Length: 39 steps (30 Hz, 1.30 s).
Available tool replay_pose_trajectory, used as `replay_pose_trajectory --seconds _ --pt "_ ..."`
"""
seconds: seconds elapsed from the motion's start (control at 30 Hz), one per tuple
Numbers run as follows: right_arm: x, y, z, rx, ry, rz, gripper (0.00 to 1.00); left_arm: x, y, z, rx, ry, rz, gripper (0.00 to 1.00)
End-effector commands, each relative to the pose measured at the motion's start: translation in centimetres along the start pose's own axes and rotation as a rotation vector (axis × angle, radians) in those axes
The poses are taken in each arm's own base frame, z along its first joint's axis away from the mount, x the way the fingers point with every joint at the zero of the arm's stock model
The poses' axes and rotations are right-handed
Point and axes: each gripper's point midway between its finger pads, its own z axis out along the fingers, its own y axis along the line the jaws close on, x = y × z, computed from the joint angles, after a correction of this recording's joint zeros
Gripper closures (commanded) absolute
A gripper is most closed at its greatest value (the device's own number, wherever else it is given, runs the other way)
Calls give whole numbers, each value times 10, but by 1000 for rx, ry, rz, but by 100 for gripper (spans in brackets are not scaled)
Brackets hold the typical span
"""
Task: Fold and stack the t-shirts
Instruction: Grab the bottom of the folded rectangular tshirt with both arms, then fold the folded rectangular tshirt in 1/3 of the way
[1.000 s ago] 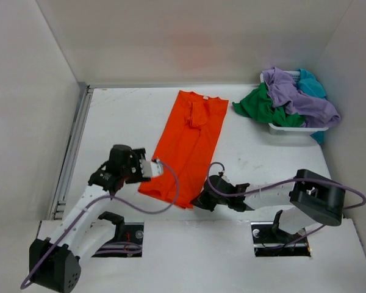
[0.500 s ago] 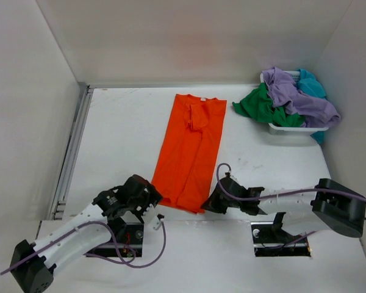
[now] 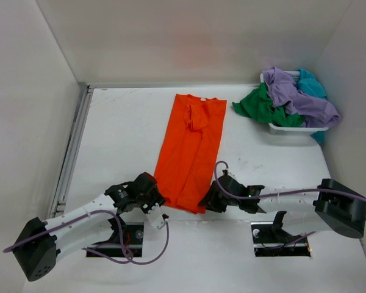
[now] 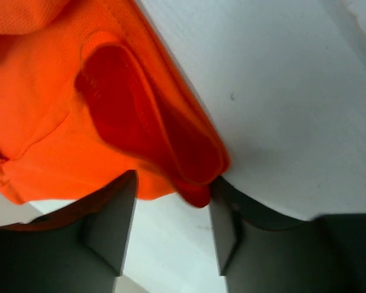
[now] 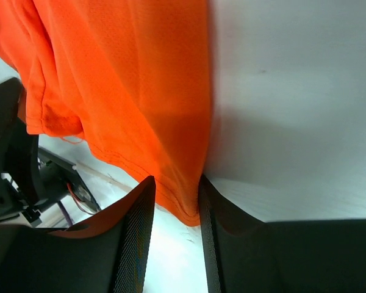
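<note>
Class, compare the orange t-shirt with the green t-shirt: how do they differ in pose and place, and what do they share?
The orange t-shirt lies spread long and mostly flat; the green t-shirt is crumpled. The orange t-shirt lies on the table; the green t-shirt hangs over the white basket at its rim. Both are plain, single-coloured cloth.

Teal t-shirt (image 3: pixel 312 84) mostly under lavender t-shirt (image 3: pixel 296 96)

Overhead camera looks down; both wrist cameras sit close on orange t-shirt (image 3: pixel 192 152) hem.
</note>
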Motion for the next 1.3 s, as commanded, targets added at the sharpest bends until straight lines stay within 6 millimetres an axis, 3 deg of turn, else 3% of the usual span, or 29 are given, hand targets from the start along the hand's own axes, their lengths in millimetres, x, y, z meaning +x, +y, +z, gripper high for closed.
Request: replay_pose_trajectory --seconds 0.0,0.13,0.23,0.43,0.57,0.73,0.93,1.03,1.27 --pt "-5 -4 5 53 -15 -27 61 -14 -25 8 120 -71 1 62" --pt "4 -3 11 64 25 -25 61 -18 -22 11 131 -74 8 82" --pt "13 -3 12 75 53 -32 62 -17 -20 11 124 -66 -25 91" --pt "21 8 3 41 76 -24 89 -21 7 -6 37 -83 -90 99" --pt "11 36 -16 -26 45 -41 94 -17 38 -23 -38 -100 -197 100" --pt "-22 65 -37 -65 -9 -96 94 0 84 -42 -109 -109 -351 100" --pt "-76 72 -55 -76 -66 -105 94 35 144 -57 -182 -101 -556 100" --pt "-109 77 -59 -84 -87 -115 94 55 166 -55 -187 -84 -633 100" --pt "-182 83 -46 -80 -93 -120 94 108 216 -39 -220 -42 -761 100"
